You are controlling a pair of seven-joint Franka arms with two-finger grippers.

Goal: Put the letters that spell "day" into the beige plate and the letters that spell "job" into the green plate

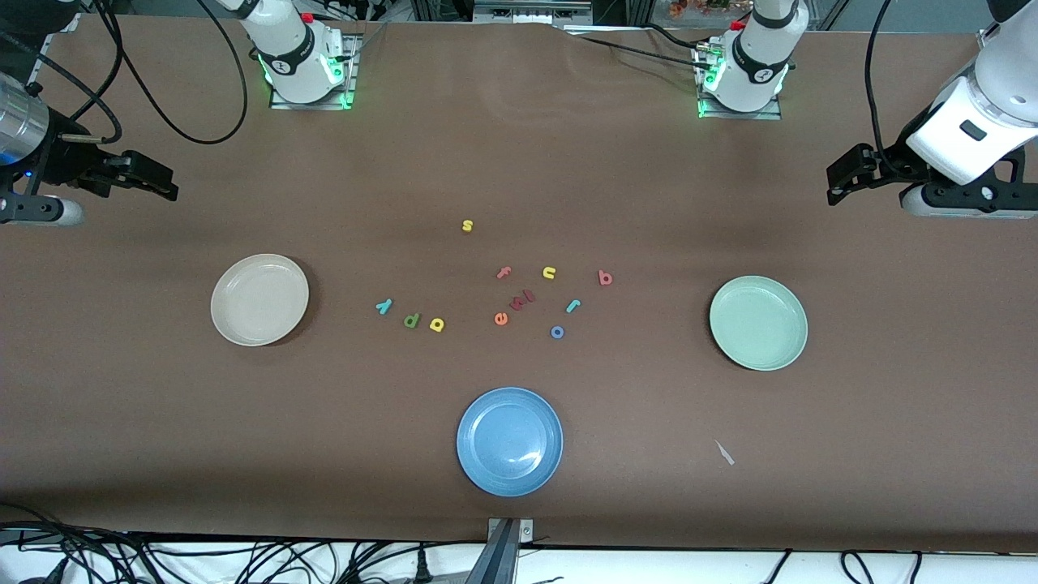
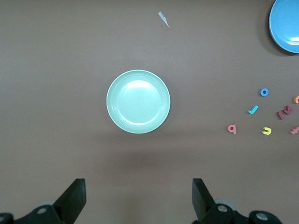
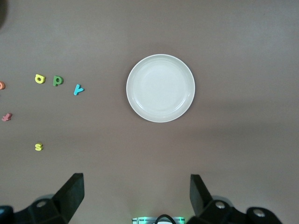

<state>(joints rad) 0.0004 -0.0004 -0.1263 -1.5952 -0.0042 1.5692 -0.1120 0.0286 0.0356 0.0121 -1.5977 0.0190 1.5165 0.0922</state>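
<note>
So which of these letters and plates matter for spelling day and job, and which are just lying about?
Needed:
green d, yellow a, teal y
teal j, blue o, red b
beige plate, green plate

Lying about:
blue plate
yellow s, pink f, yellow u, orange e, two dark red letters
pale scrap

beige plate (image 1: 259, 299) — cream | green plate (image 1: 758, 323) — mint | table (image 1: 162, 405) — brown

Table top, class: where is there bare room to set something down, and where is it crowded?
Bare stretches lie between the beige plate and the teal y, between the red b and the green plate, and between the yellow s and the robots' bases. The middle is crowded: foam letters cluster just farther from the camera than the blue plate.
</note>
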